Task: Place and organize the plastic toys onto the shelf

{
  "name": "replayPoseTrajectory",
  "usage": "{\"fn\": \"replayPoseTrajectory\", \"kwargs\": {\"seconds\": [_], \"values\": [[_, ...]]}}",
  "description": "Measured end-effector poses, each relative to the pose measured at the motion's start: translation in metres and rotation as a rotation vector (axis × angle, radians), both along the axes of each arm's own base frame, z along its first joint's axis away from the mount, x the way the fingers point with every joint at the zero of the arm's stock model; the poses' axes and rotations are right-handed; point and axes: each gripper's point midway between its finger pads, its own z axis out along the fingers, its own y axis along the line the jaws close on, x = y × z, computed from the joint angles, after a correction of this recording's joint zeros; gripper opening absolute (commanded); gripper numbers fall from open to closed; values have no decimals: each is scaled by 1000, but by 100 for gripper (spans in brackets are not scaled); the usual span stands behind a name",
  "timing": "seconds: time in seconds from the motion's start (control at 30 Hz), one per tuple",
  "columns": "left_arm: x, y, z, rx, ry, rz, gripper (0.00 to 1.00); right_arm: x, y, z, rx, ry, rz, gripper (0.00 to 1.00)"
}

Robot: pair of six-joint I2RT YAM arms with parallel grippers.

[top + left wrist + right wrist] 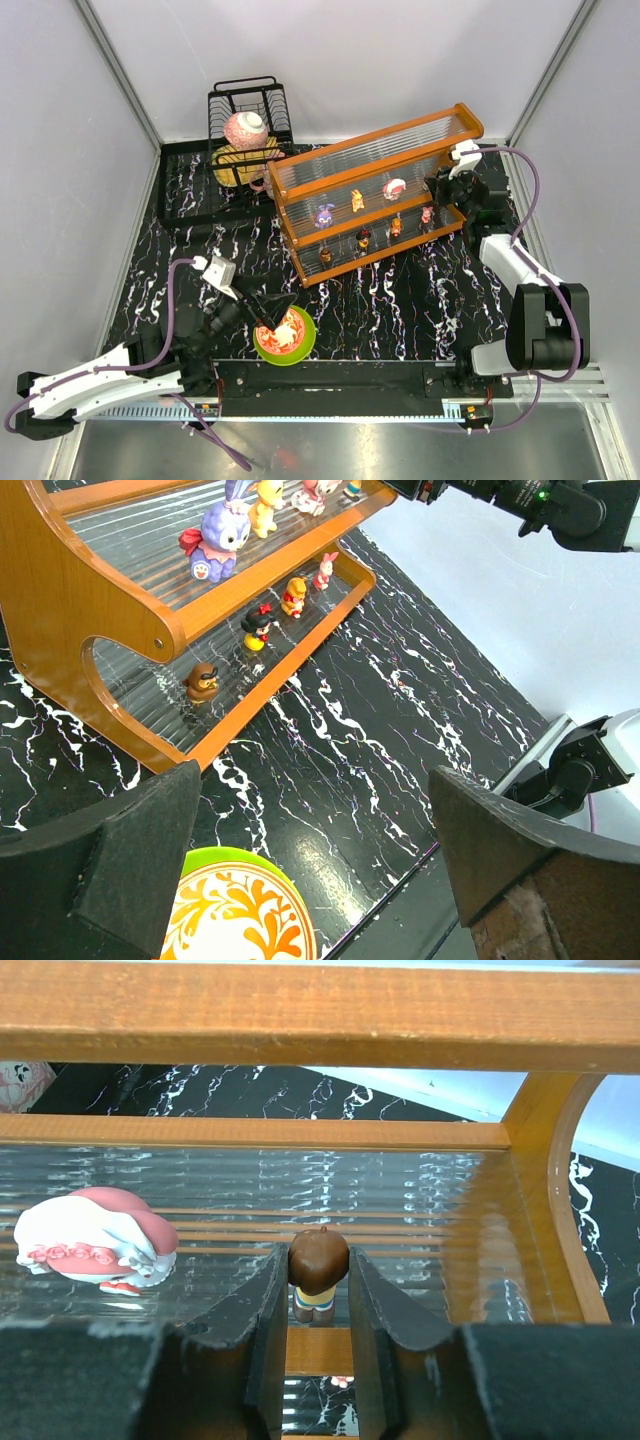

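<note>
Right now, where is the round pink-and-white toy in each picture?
Top external: pink-and-white toy in the shelf's upper row, right of the yellow toy.
Left wrist: the toy sits at the top edge, right of the yellow toy.
Right wrist: far left, beside the right end effector gripping a brown-headed toy.
Shared landmark: the shelf's orange rail.

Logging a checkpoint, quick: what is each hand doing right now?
Left hand: open, empty.
Right hand: closed on a brown-headed toy at the shelf.
</note>
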Motion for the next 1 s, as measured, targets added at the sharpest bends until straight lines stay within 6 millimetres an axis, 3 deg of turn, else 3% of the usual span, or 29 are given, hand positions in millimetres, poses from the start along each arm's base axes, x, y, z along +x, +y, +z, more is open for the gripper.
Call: {"fn": "replayPoseTrajectory", "kwargs": {"seconds": [0.77,0.87,1.0], "values": [[1,1,-2,8,-3,3,99,12,2,-5,-6,-28,12,0],[1,1,-2,8,-3,4,99,14,2,-5,-5,-32,12,4],[1,1,-2,8,-3,4,99,14,2,-4,0,-39,11,18]]}}
